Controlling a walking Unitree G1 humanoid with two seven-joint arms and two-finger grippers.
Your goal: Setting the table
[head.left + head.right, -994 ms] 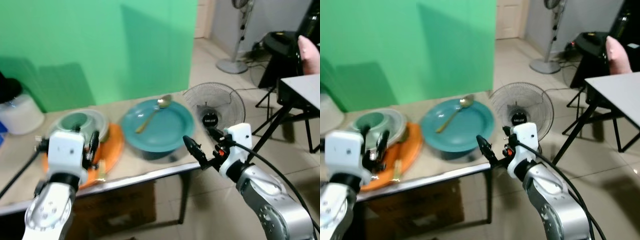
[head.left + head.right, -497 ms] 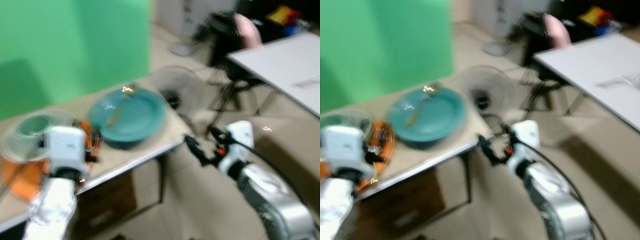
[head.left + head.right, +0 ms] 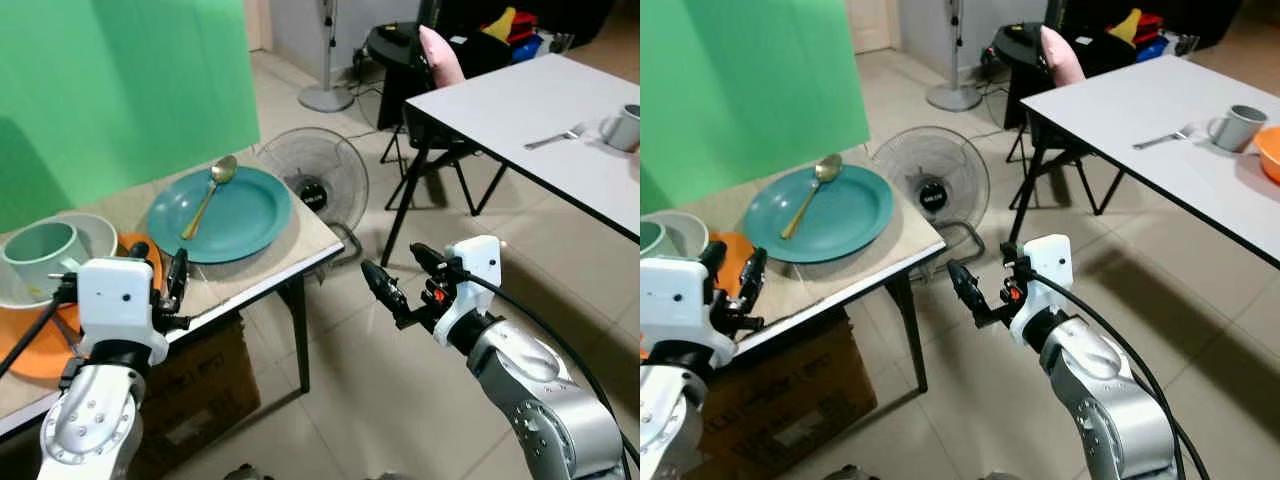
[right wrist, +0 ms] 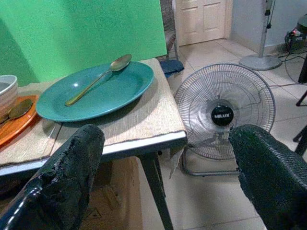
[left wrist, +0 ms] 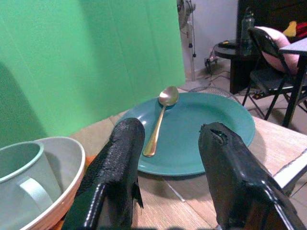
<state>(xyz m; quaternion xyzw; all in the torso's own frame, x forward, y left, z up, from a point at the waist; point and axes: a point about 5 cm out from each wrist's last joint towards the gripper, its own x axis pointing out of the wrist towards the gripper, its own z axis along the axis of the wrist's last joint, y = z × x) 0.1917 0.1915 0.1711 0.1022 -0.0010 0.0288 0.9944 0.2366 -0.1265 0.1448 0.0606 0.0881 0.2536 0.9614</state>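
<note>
Standing between two tables, the robot looks ready to fetch: the white table point(image 3: 1120, 110) fills the upper right, the teal plate point(image 3: 220, 212) with its spoon point(image 3: 208, 194) sits left of centre. Left gripper point(image 5: 168, 165) and right gripper point(image 3: 400, 285) hang released, empty; next, reach the plate.

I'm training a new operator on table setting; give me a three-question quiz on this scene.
1. True or false: the gold spoon lies on the teal plate.
2. What stands on the floor past the near table's end? A) floor fan B) bucket C) stool
3. Fill in: the left gripper and right gripper are both ____ and hold nothing.

Key: 1 true; 2 A, the floor fan; 3 open.
</note>
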